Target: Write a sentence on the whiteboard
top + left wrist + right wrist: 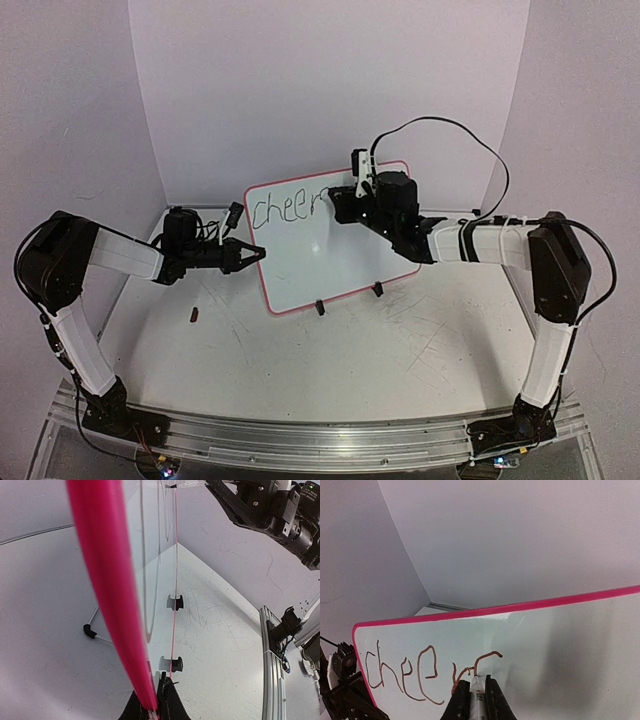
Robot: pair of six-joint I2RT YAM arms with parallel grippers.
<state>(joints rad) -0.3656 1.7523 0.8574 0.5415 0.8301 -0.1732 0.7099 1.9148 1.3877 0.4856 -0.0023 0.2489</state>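
Note:
The whiteboard (322, 268) stands tilted on two black clip feet (320, 308) at mid table, its rim red-pink (520, 608). Dark handwriting (285, 208) in its upper left reads "cheer", with one more curved stroke (487, 659) after it. My left gripper (256, 253) is shut on the board's left edge; the left wrist view shows the pink rim (100, 580) pinched between the jaws of that gripper (156, 707). My right gripper (476, 681) is shut on a white marker (478, 700), whose tip touches the board at the last stroke. It hovers by the board's top (336, 202).
A small dark object (194, 316) lies on the scuffed tabletop left of the board. White walls enclose the back and sides. The right arm (270, 507) reaches over the board's far end. A metal rail (320, 445) runs along the near edge.

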